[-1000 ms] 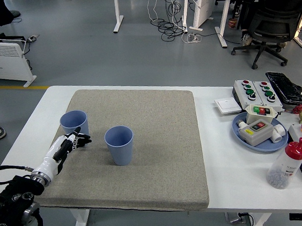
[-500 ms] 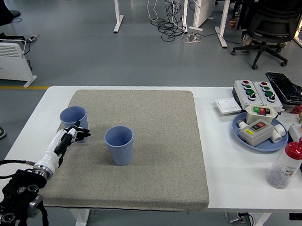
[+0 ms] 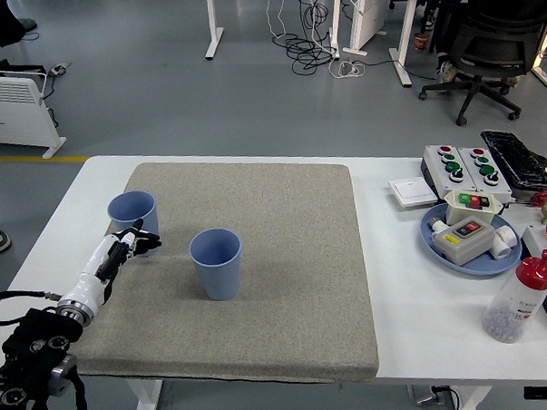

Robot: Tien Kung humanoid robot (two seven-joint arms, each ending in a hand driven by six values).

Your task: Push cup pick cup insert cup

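Note:
Two blue cups stand upright on the grey mat [image 3: 285,259]. One cup [image 3: 131,217] is at the mat's left side, the other cup [image 3: 216,262] stands nearer the middle. My left hand [image 3: 130,245] reaches in from the lower left and sits just in front of the left cup, its fingers loosely spread and close to or touching the cup's near wall. It grasps nothing. The right arm does not show.
At the right of the white table [image 3: 399,281] sit a blue plate [image 3: 444,252] with switch boxes, button boxes [image 3: 458,165], a white square [image 3: 411,192] and a red-capped bottle [image 3: 518,299]. Office chair and desk legs stand beyond.
My left hand has slid up and left toward the left cup. That cup has shifted slightly left and away.

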